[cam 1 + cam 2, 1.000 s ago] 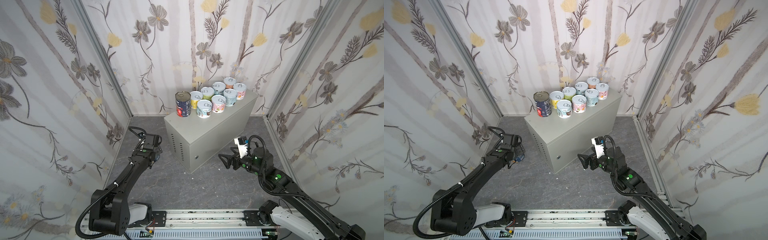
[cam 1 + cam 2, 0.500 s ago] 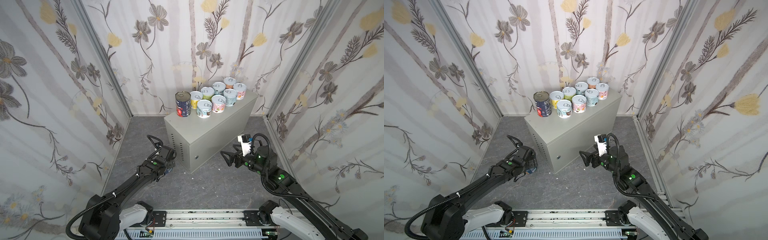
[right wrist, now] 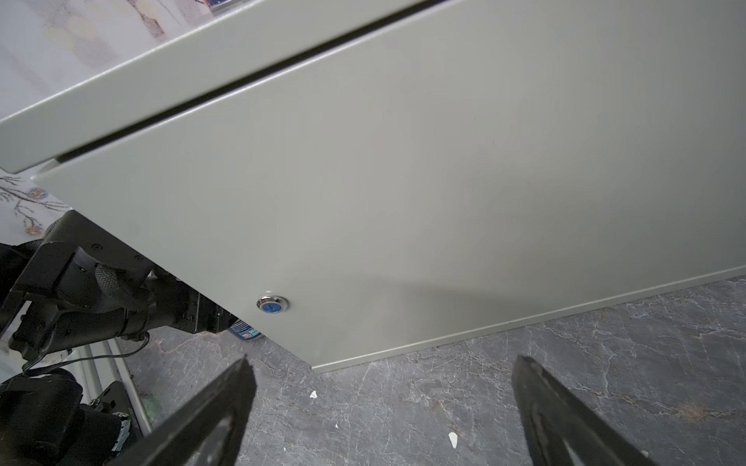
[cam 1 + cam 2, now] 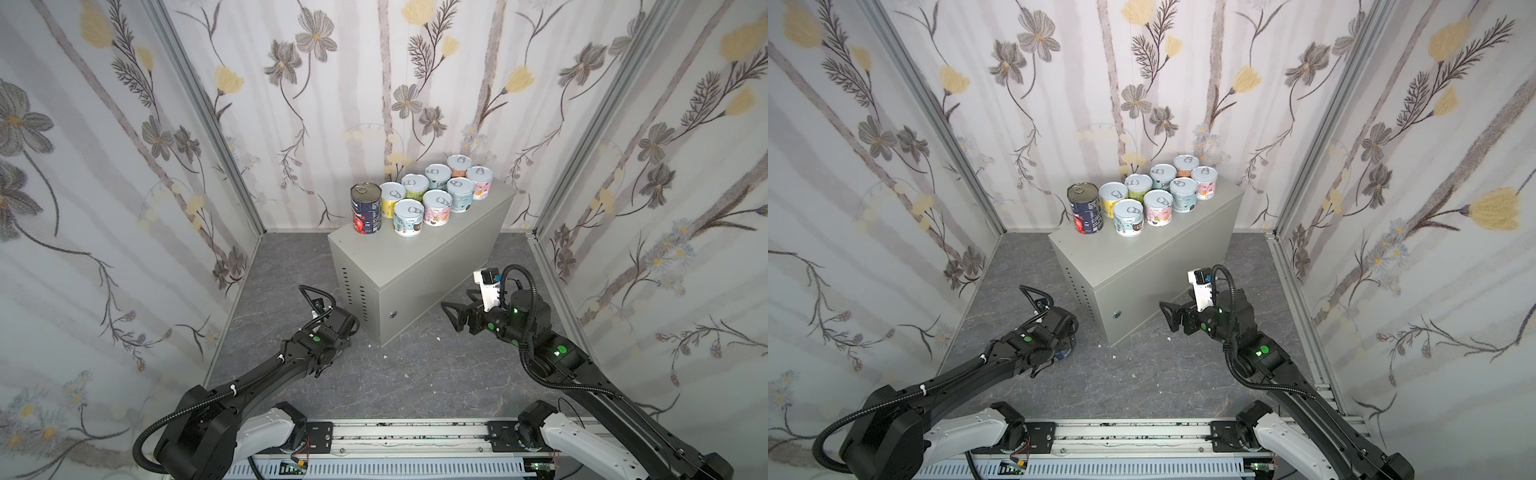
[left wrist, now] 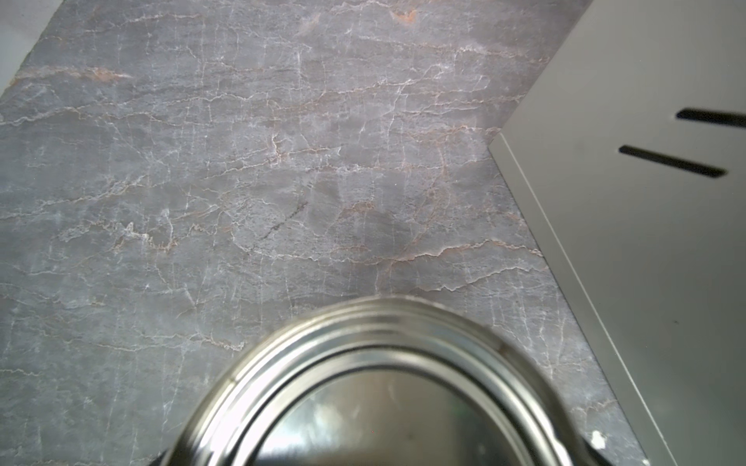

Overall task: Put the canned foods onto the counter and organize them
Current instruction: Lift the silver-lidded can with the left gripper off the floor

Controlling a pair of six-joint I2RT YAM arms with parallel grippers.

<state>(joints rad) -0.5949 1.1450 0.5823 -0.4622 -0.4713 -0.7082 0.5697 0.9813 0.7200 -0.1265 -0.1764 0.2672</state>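
Left claw [image 4: 1061, 347]: low over the floor [image 5: 242, 161], gripping the blue can [image 5: 383, 403], likely to lift it | Right claw [image 3: 383, 365]: wide, empty, facing the lock [image 3: 272, 303] | Surface [image 4: 415, 257]: nine cans [image 4: 436, 199] clustered at the back, seemingly leaving room.

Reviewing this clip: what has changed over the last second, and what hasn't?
The left gripper, shut on the blue can throughout, swung from farther back beside the counter's vented end forward to its near corner. Nothing was newly taken hold of or let go. The right gripper stayed open and barely shifted. The nine cans on the counter stand as before.
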